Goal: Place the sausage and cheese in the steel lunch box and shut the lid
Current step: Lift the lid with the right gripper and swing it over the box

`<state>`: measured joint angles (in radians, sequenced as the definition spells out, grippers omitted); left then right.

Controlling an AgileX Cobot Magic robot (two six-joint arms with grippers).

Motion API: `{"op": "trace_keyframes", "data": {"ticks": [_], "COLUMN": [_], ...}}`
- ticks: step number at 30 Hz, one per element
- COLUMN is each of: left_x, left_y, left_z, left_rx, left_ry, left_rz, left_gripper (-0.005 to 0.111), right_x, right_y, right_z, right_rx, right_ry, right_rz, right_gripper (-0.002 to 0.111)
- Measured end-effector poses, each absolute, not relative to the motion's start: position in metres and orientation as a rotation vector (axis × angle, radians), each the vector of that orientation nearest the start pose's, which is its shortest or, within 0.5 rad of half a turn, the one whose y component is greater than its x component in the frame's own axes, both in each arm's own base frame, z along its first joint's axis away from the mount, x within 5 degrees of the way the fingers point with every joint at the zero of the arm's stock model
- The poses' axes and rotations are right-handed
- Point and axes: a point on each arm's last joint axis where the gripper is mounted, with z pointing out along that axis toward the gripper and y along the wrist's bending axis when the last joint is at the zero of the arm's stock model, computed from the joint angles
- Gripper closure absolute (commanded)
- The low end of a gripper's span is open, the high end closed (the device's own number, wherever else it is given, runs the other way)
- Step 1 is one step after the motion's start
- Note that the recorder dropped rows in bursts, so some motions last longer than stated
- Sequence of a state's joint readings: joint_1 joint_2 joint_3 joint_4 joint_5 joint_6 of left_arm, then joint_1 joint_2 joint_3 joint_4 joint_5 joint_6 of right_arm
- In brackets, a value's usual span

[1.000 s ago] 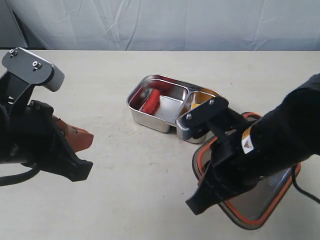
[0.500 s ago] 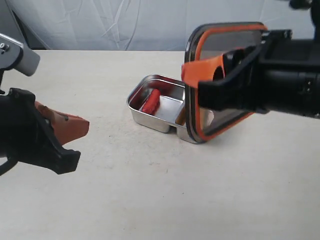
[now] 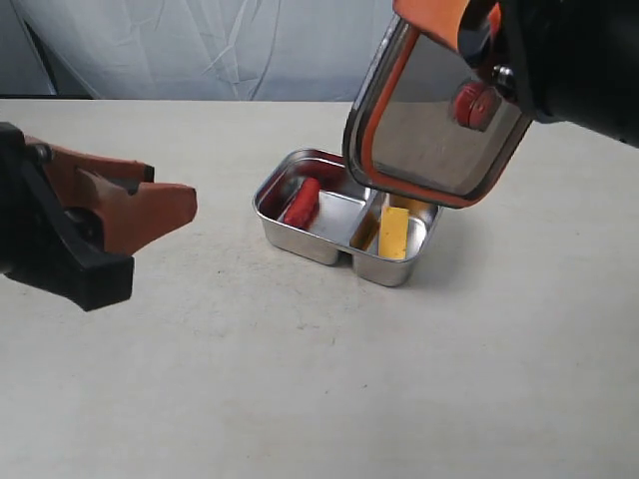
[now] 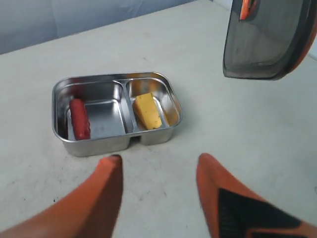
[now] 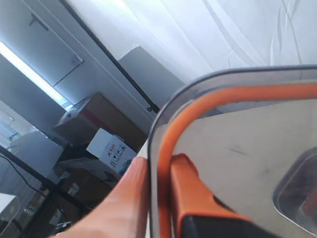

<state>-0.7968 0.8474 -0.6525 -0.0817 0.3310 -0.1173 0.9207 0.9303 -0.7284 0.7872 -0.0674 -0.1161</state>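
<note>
The steel lunch box (image 3: 300, 242) (image 4: 94, 144) sits open mid-table. The red sausage (image 3: 302, 202) (image 4: 79, 118) lies in its larger compartment, the yellow cheese (image 3: 393, 233) (image 4: 147, 110) in the smaller one. The dark lid (image 3: 439, 125) (image 4: 262, 39) (image 5: 237, 148) with its orange seal rim hangs tilted in the air above the box's cheese end. My right gripper (image 3: 469, 20) (image 5: 159, 166) is shut on the lid's edge. My left gripper (image 3: 175, 205) (image 4: 157, 163) stands open and empty, left of the box, pointing at it.
White cloth backdrop (image 3: 200, 45) hangs behind the table's far edge. Bare tabletop (image 3: 329, 379) surrounds the box. The right wrist view looks off-table at boxes (image 5: 111, 151) and a room beyond.
My right gripper has lifted the lid from the table at the right and carried it up over the box, uncovering the cheese. The left gripper has risen slightly.
</note>
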Motion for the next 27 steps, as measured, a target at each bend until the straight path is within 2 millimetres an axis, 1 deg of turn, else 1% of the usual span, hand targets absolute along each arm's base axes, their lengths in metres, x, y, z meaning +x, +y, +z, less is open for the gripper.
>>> {"op": "trace_keyframes", "data": {"ticks": [2, 7, 11, 19, 22, 27], "left_x": [0.122, 0.124, 0.125, 0.125, 0.125, 0.125], "left_y": [-0.128, -0.130, -0.130, -0.130, -0.130, -0.130], "left_z": [0.319, 0.325, 0.327, 0.326, 0.326, 0.326], "left_rx": [0.630, 0.615, 0.626, 0.661, 0.676, 0.681], "left_ry": [1.937, 1.869, 1.840, 1.825, 1.822, 1.824], "left_rz": [-0.653, -0.666, -0.658, -0.632, -0.621, -0.617], "left_gripper": [0.042, 0.044, 0.044, 0.043, 0.040, 0.039], "right_x": [0.128, 0.131, 0.138, 0.151, 0.153, 0.153], "right_y": [0.160, 0.159, 0.163, 0.172, 0.175, 0.178], "right_z": [0.360, 0.361, 0.357, 0.350, 0.351, 0.353], "right_rx": [-0.150, -0.052, 0.027, 0.189, 0.218, 0.251], "right_ry": [1.768, 1.760, 1.769, 1.750, 1.722, 1.697], "right_rz": [1.173, 1.207, 1.218, 1.288, 1.340, 1.420], "right_gripper": [0.108, 0.108, 0.108, 0.108, 0.109, 0.109]}}
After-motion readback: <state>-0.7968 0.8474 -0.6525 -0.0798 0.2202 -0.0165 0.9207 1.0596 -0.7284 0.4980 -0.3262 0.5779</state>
